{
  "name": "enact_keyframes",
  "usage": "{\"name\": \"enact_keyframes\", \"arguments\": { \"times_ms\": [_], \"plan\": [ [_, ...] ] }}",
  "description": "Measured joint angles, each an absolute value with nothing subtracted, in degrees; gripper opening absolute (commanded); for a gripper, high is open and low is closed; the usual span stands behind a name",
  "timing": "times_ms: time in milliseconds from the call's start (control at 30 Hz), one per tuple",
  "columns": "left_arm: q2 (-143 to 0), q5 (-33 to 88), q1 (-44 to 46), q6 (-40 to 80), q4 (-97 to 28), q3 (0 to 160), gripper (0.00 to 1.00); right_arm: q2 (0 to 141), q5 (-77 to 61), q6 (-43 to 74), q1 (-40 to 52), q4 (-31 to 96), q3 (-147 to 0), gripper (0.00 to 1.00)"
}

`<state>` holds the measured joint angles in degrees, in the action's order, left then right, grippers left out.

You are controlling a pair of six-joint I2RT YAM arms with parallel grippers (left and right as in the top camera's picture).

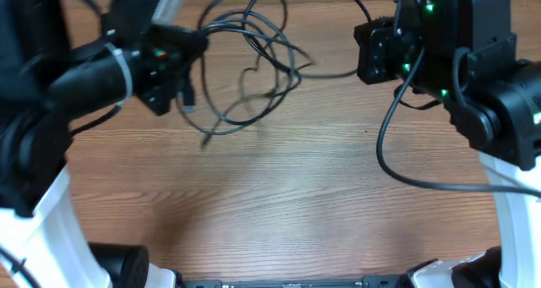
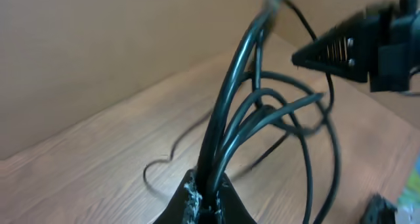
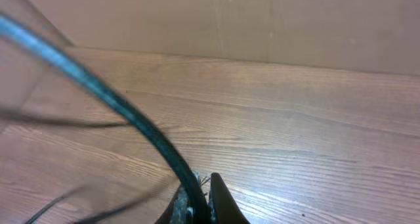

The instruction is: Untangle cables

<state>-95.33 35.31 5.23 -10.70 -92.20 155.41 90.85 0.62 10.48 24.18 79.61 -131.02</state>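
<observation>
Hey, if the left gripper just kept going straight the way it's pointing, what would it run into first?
The cables: the left gripper is shut on a bundle, and the loops lie directly ahead. The right gripper sits right of that line, likely farther, though depth is unclear.

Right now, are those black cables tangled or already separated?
Tangled. The cables cross one another in overlapping loops, and several strands are bunched together in the shut left gripper.
</observation>
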Motion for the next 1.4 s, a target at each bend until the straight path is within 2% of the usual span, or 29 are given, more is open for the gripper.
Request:
{"name": "enact_keyframes", "arguments": {
  "times_ms": [300,467,667,800,1033,1200,1400],
  "plan": [
    [-92.62,38.68,-1.69,-4.78,-93.78,154.74,0.04,94.21,-7.29,10.63,18.55,74.02,-121.49,0.04],
    [-89.62,36.34,-5.74,-2.68,-92.55,154.74,0.04,98.85,-3.44,8.8,13.91,69.47,-110.26,0.04],
    [-85.3,35.2,-5.67,-1.1,-92.44,155.65,0.05,104.81,-1.06,8.36,12.08,61.08,-96.92,0.04],
    [-85.06,34.44,-5.67,-0.58,-92.6,155.74,0.04,105.06,-1.34,8.29,11.99,61.14,-95.39,0.04],
    [-87.46,33.8,-5.67,-0.3,-92.62,155.65,0.04,102.85,-9.04,7.9,12.05,65.67,-101.3,0.04],
    [-88.31,33.58,-5.67,-1.06,-94.7,155.63,0.04,96.49,-18.33,8.29,12.16,68.86,-116.51,0.04],
    [-88.31,33.56,-5.67,-3.36,-96.66,155.61,0.04,86.59,-22.96,7.64,12.43,68.73,-133.23,0.04]
  ]
}}
